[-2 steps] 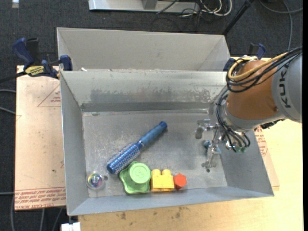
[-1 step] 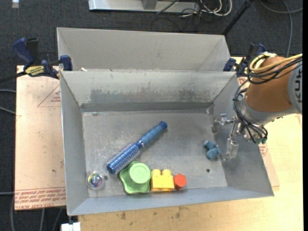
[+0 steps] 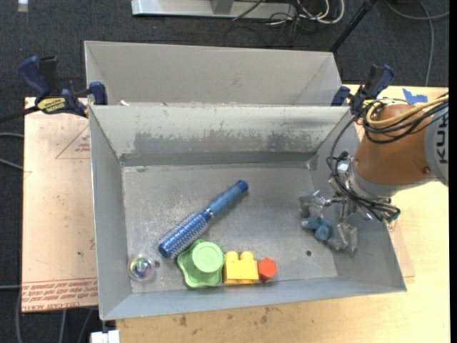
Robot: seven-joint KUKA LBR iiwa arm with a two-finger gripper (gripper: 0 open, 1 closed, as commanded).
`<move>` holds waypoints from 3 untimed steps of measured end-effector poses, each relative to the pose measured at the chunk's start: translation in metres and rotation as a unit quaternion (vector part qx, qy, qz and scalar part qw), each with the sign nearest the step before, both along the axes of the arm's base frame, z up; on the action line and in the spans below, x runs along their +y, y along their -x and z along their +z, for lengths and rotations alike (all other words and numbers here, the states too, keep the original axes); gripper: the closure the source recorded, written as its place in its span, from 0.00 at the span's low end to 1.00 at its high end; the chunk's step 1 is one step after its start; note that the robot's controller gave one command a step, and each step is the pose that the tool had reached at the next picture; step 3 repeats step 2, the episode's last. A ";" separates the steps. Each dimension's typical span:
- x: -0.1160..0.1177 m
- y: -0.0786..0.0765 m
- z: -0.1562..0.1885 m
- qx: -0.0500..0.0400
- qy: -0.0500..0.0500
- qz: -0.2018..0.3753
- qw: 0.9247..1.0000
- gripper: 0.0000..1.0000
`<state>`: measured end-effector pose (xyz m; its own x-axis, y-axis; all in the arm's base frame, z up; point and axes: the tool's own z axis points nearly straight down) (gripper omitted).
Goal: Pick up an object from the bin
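Note:
My gripper (image 3: pixel 327 224) is low over the bin floor at the right side, close to the right wall. Its fingers stand apart, one up-left (image 3: pixel 308 208) and one down-right (image 3: pixel 347 239), so it is open. A small blue-grey lump (image 3: pixel 320 229) lies on the floor in the gap between them; whether either finger touches it I cannot make out. The nearest other thing is a small orange-red round piece (image 3: pixel 266 268), well to the left near the front wall.
A blue hairbrush (image 3: pixel 203 220) lies slantwise mid-bin. Along the front wall sit a green round cup (image 3: pixel 202 263), a yellow toy brick (image 3: pixel 240 266) and, at the left, a small glassy ball (image 3: pixel 141 268). The arm comes in over the right rim.

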<state>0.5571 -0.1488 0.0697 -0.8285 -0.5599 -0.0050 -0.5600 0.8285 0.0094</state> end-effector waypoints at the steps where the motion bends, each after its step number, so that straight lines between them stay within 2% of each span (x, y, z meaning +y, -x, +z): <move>1: -0.002 0.000 0.000 -0.001 0.002 0.000 1.000 1.00; 2: 0.007 0.007 0.171 -0.006 0.006 -0.010 1.000 1.00; 3: 0.007 0.007 0.171 -0.006 0.006 -0.010 1.000 1.00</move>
